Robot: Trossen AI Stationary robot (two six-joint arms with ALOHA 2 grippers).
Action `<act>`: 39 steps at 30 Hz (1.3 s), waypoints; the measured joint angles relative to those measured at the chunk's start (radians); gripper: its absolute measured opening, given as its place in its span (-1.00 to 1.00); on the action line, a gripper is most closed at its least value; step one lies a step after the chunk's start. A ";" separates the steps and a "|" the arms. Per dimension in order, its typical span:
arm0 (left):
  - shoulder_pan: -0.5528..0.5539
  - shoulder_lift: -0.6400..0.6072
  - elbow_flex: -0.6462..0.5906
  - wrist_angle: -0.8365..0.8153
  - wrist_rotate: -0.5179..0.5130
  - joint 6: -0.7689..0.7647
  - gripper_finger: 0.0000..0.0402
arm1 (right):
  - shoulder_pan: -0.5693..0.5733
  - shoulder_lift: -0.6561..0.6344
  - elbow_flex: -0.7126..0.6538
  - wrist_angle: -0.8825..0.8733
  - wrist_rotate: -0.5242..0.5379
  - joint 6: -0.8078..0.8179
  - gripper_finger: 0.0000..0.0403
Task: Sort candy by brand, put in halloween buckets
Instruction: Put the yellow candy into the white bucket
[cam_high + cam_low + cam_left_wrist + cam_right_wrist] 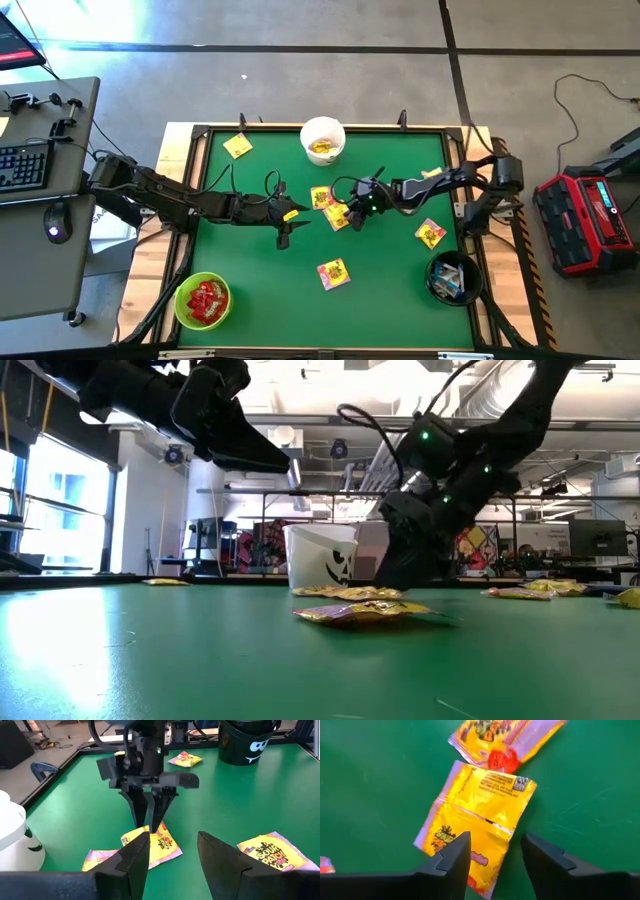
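I can read one brand: "SOUR PATCH" printed on a yellow candy packet (272, 852) lying flat on the green bench (75, 795), seen from the left wrist camera. Other yellow packets carry print too small for me to read. The black bucket (247, 742) shows only a cartoon face, no words.

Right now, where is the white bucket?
In the high view the white bucket stands at the table's far edge, centre, just beyond the yellow packets under the right gripper.
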 joint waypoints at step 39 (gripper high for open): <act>0.008 0.000 0.000 -0.063 -0.132 -0.109 -0.21 | -0.118 -0.099 0.362 0.019 0.363 -0.450 -1.00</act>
